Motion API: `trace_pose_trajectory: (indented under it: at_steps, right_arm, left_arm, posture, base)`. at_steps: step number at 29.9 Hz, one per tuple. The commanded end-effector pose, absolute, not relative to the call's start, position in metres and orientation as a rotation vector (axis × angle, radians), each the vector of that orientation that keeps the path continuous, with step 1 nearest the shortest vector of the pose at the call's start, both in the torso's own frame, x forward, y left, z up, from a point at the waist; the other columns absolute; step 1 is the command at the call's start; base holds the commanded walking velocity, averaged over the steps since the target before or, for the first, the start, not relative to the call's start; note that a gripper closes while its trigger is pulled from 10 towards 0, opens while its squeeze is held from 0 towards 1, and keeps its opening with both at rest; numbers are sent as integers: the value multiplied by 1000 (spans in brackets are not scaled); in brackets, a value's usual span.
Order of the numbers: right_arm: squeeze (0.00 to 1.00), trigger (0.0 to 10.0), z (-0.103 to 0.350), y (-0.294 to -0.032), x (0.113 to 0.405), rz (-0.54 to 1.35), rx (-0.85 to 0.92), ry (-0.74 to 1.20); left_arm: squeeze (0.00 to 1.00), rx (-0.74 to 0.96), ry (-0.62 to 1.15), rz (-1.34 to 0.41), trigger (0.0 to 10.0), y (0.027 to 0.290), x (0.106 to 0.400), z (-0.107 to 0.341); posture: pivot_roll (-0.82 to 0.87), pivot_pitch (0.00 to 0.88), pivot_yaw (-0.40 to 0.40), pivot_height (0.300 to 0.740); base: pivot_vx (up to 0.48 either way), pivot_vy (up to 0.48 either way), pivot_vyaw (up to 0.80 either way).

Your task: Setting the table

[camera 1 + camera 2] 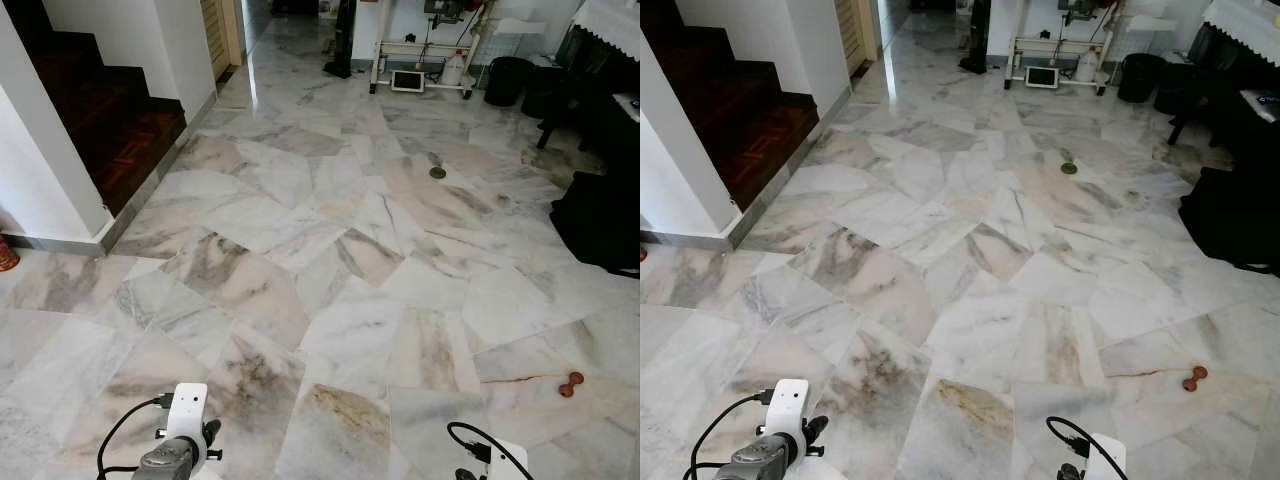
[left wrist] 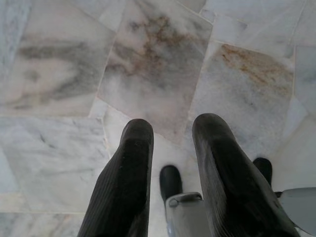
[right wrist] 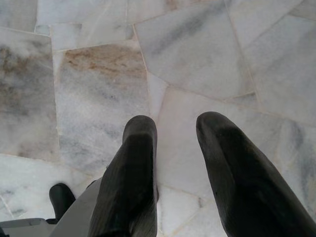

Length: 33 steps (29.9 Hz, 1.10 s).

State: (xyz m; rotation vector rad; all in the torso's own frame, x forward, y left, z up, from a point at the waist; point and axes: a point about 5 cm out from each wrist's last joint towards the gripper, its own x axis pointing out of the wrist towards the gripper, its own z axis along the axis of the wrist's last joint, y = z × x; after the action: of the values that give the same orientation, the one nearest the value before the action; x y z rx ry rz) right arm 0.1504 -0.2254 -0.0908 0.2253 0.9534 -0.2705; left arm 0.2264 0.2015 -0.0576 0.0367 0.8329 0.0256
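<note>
You are standing on an open marble floor (image 1: 330, 250) with nothing in either gripper. The left gripper (image 2: 170, 136) hangs low over the tiles, its two black fingers parted and empty; the right gripper (image 3: 175, 133) hangs the same way, fingers apart with bare floor between them.

No plate or cutlery can be made out here, so the task's things have no heading or long axis to report yet. The step in hand looks like walking to find them. Steer along the open middle of the floor, well clear of the dark wooden stairs (image 1: 110, 130) at its left edge and the dark furniture (image 1: 600, 215) at its right edge.

Mind the small reddish-brown object (image 1: 570, 384) lying on the tiles ahead to your right, and the round floor drain (image 1: 438, 172) farther on. A white trolley (image 1: 420, 62) stands at the far edge. Keep both arms low and still until a plate or cutlery comes into sight.
</note>
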Motion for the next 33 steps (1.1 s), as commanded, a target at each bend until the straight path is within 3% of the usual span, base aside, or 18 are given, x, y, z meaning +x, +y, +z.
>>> trace_pose_trajectory:
  at_steps: [1,4,33]
  right_arm:
    - [0,10000,-93,-230,143,-281,220,975]
    - [0,10000,-92,-235,141,-292,213,972]
    - [0,10000,-93,-236,137,-281,173,982]
  left_arm:
    - [0,15,855,48,10000,203,220,-62]
    - [0,5,850,57,10000,203,221,-61]
    - [0,-13,852,41,10000,202,218,-63]
  posture:
    - [90,0,-51,715]
    - [90,0,-52,715]
    - [89,0,-47,715]
  base:
    - [0,0,0]
    - [0,0,0]
    - [0,0,-744]
